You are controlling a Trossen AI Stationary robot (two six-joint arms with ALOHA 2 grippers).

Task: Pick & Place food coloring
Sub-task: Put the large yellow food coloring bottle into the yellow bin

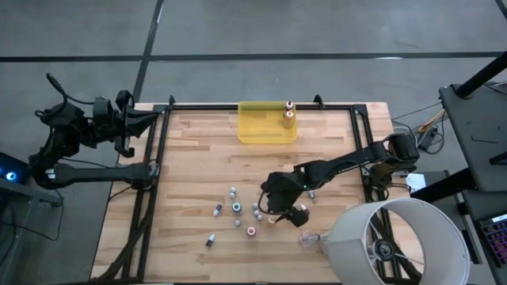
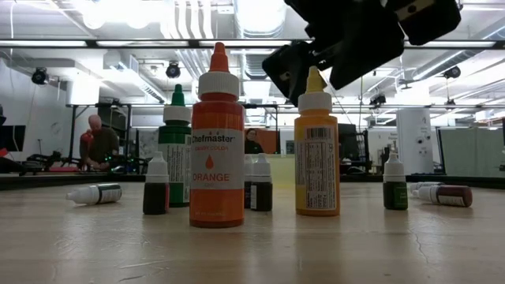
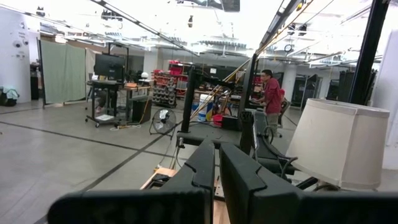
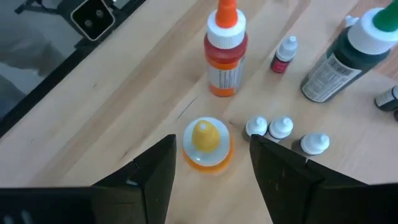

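Several food coloring bottles stand or lie on the wooden table. In the right wrist view a yellow-capped bottle [image 4: 207,143] stands upright, with an orange bottle [image 4: 225,53], a green bottle [image 4: 348,56] and small white-capped ones [image 4: 281,126] nearby. My right gripper [image 4: 212,144] is open, slanting down, with a finger on either side of the yellow bottle's cap and apart from it. In the low view it hangs [image 2: 335,59] just above that bottle [image 2: 317,154]. My left gripper [image 1: 150,119] is shut, parked beyond the table's left edge.
A translucent yellow tray [image 1: 268,125] at the far edge holds two bottles [image 1: 289,115]. A white lampshade [image 1: 396,241] stands at the near right corner, with a clear plastic scrap [image 1: 307,237] beside it. Small bottles [image 1: 237,207] are scattered left of my right gripper.
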